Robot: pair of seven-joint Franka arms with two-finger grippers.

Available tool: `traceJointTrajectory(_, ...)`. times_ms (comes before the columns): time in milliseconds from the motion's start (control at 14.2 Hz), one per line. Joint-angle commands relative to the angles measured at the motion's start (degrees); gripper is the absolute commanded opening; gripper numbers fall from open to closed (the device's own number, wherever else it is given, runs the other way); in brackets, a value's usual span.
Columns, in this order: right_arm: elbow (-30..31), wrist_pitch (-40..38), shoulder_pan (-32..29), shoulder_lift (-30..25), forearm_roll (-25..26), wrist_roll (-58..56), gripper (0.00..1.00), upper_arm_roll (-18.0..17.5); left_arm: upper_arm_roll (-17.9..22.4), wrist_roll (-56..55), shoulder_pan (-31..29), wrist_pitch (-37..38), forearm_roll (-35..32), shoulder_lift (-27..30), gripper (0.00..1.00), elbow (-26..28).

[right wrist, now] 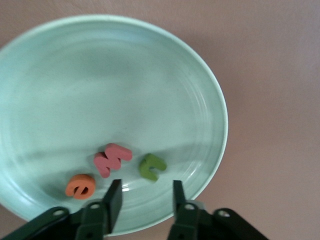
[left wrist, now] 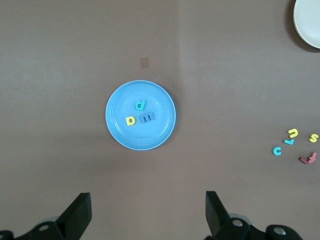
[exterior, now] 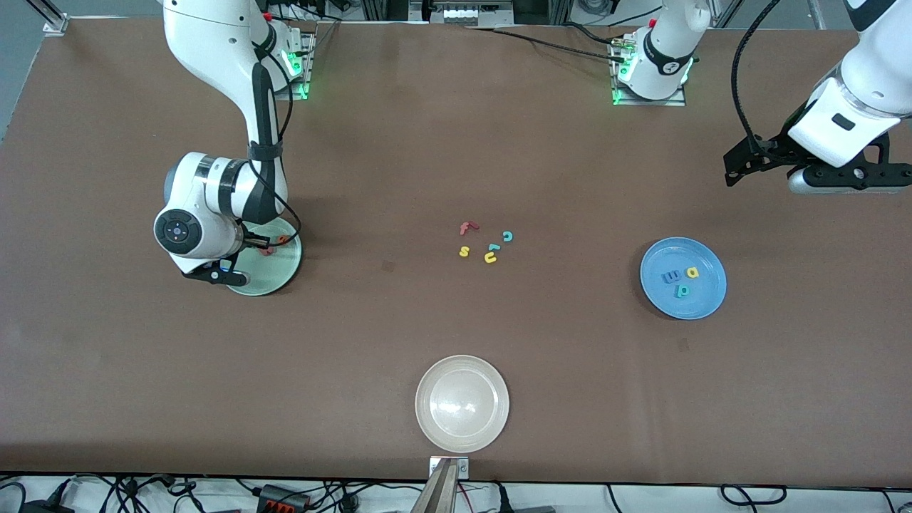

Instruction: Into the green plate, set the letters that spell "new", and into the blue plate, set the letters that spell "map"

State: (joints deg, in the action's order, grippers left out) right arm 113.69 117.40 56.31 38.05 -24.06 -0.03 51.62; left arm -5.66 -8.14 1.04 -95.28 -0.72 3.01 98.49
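The green plate lies at the right arm's end of the table. In it lie the orange e, the pinkish-red w and the green n. My right gripper hangs low over this plate's rim, open, with nothing between its fingers. The front view shows the plate partly hidden under that arm's wrist. The blue plate holds the blue m, the yellow a and the teal p. My left gripper waits high over bare table beside the blue plate, open and holding nothing.
A loose cluster lies mid-table: red f, yellow s, teal c, yellow u and a small teal piece. A whitish translucent plate sits near the table edge closest to the front camera.
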Motion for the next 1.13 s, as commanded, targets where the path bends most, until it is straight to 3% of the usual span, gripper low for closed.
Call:
traceJointTrajectory(0,-0.05,-0.24,-0.15,-1.05,-0.91,-0.85,1.00,0.14,-0.05,-0.30,-0.16,1.42,1.07,-0.73,1.00,-1.81)
traceJointTrajectory(777,-3.55,0.46,-2.25,-2.27,-0.91,-1.11,1.00,-0.38,-0.05,-0.21,-0.16,1.42,0.98,-0.64,1.00,-1.72)
traceJointTrajectory(848,-6.00,0.11,-3.65,-2.28,-0.91,-0.85,1.00,-1.43,-0.05,-0.21,-0.16,1.42,1.07,-0.64,1.00,-1.72)
traceJointTrajectory(1060,-11.03,0.19,-11.20,-5.34,0.32,0.82,1.00,-10.29,-0.05,-0.30,-0.16,1.42,0.98,-0.73,1.00,-1.72)
